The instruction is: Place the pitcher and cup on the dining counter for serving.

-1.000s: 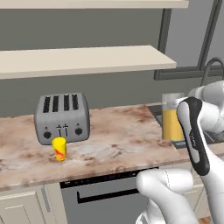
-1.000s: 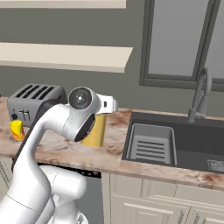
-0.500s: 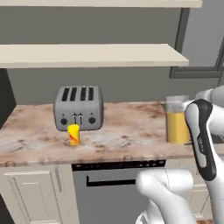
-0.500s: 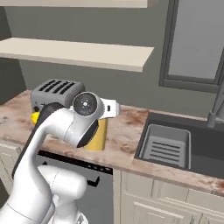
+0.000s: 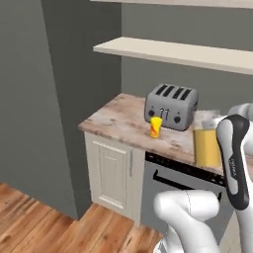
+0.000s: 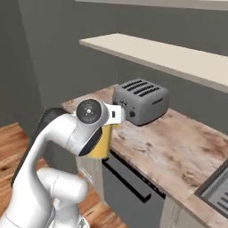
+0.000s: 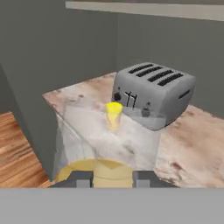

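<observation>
Pitcher: clear cylindrical pitcher with amber-yellow liquid (image 5: 207, 147), right of centre in the left base view, off the table surface and in front of its edge; in the right base view it sits behind the wrist, centre-left (image 6: 101, 142).
Gripper: gripper (image 7: 113, 177) at the bottom centre of the hand view, fingers either side of the pitcher's handle, pinching it.
Cup: small yellow tapered cup with red-orange markings (image 5: 156, 127), centre of the left base view, standing on the brown-beige marbled table (image 5: 121, 117) just in front of the grey four-slot toaster (image 5: 171, 105). In the hand view it shows through the glass, centre (image 7: 113, 114).
Change: over the last second the whole scene has slid right and turned in both base views; wooden floor (image 5: 34, 217) and a grey wall (image 5: 29, 89) now come in at left. That reads as the base driving, not the things moving. Pitcher keeps its place against the arm.
Meaning: pitcher is in transit, likely toward the dining counter. Cup left behind, its fetch not yet begun.
</observation>
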Robot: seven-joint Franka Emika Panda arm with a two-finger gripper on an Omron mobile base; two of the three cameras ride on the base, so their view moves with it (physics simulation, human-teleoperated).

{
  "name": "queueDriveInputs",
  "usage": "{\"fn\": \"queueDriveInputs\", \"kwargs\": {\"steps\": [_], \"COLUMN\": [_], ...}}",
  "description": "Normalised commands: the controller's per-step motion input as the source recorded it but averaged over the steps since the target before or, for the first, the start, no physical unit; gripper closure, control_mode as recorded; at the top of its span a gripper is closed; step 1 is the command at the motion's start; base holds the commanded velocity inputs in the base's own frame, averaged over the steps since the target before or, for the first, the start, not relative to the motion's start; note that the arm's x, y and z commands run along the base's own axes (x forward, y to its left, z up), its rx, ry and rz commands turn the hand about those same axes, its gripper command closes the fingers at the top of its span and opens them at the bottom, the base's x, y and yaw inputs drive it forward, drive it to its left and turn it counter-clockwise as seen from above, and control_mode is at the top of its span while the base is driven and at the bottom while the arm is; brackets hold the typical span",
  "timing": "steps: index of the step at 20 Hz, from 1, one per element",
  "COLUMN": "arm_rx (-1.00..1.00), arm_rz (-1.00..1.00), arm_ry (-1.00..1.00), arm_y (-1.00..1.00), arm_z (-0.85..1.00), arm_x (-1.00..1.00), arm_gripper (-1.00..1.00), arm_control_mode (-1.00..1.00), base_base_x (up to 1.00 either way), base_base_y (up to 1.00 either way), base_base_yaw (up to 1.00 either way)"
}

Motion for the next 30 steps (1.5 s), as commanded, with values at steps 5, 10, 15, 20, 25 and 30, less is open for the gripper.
{"fn": "queueDriveInputs", "kwargs": {"steps": [5, 10, 15, 20, 25, 30], "arm_rx": [0.00, 0.00, 0.00, 0.00, 0.00, 0.00], "arm_rz": [0.00, 0.00, 0.00, 0.00, 0.00, 0.00], "arm_ry": [0.00, 0.00, 0.00, 0.00, 0.00, 0.00], "arm_y": [0.00, 0.00, 0.00, 0.00, 0.00, 0.00], "arm_z": [0.00, 0.00, 0.00, 0.00, 0.00, 0.00], "arm_x": [0.00, 0.00, 0.00, 0.00, 0.00, 0.00], "arm_gripper": [1.00, 1.00, 1.00, 1.00, 1.00, 1.00], "arm_control_mode": [1.00, 1.00, 1.00, 1.00, 1.00, 1.00], "base_base_x": [0.00, 0.00, 0.00, 0.00, 0.07, 0.55], "base_base_y": [0.40, 0.38, 0.36, 0.43, 0.35, 0.07], "base_base_yaw": [0.95, 0.96, 0.97, 0.91, 0.88, 0.79]}}
